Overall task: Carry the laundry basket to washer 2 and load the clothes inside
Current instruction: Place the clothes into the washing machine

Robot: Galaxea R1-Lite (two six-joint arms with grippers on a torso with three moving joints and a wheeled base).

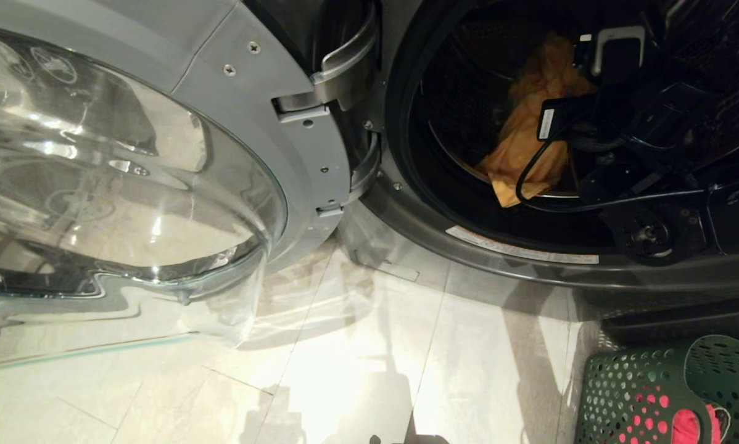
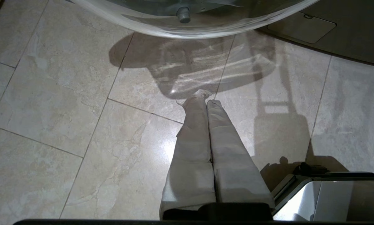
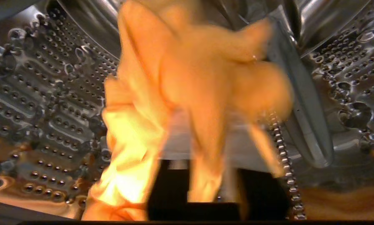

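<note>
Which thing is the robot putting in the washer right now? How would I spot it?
Find the washer's round dark opening, to the right of its open glass door. Inside the shiny dotted metal drum hangs a crumpled orange cloth, partly behind the black right arm. It is the only bright orange thing; the basket's cloth is pink.

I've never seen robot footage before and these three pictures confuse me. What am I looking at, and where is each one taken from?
A two-armed robot is loading a washer. The head picture looks down at the open door on the left and the drum on the right. The right arm reaches into the drum, where an orange cloth hangs. A green basket with something pink in it stands on the tiled floor.

The right wrist camera sits behind that arm's fingers: the blurred orange cloth fills it, against the drum's dimpled metal wall. Whether the cloth is gripped is unclear.

The left wrist camera shows the left gripper idle, fingers shut, pointing at the floor below the door.
</note>
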